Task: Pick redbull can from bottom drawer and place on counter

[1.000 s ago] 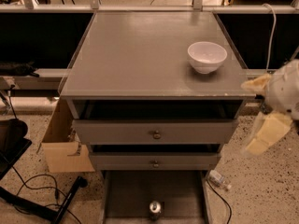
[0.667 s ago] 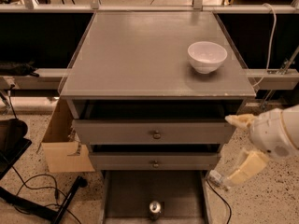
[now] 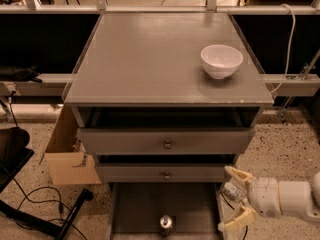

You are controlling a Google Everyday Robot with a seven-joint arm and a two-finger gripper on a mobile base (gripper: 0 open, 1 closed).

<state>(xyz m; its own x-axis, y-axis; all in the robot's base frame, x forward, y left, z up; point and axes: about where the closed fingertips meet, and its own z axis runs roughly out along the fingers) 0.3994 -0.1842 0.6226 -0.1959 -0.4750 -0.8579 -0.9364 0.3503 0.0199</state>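
Observation:
The redbull can [image 3: 166,224] stands upright on the floor of the bottom drawer [image 3: 135,209], which is pulled out at the bottom of the view. Its silver top shows. My gripper [image 3: 237,198] is low at the right, beside the drawer's right wall and to the right of the can, apart from it. Its two pale fingers [image 3: 239,176] are spread open and hold nothing. The counter [image 3: 150,59] is the wide grey top of the cabinet above.
A white bowl [image 3: 221,60] sits on the counter's right side. Two knobbed grey drawers [image 3: 167,144] are above the bottom drawer. A cardboard box [image 3: 67,154] stands left of the cabinet. Cables and a black stand [image 3: 60,219] lie on the speckled floor at left.
My gripper has come down from beside the counter's right edge to floor level next to the bottom drawer. The can and bowl have not moved.

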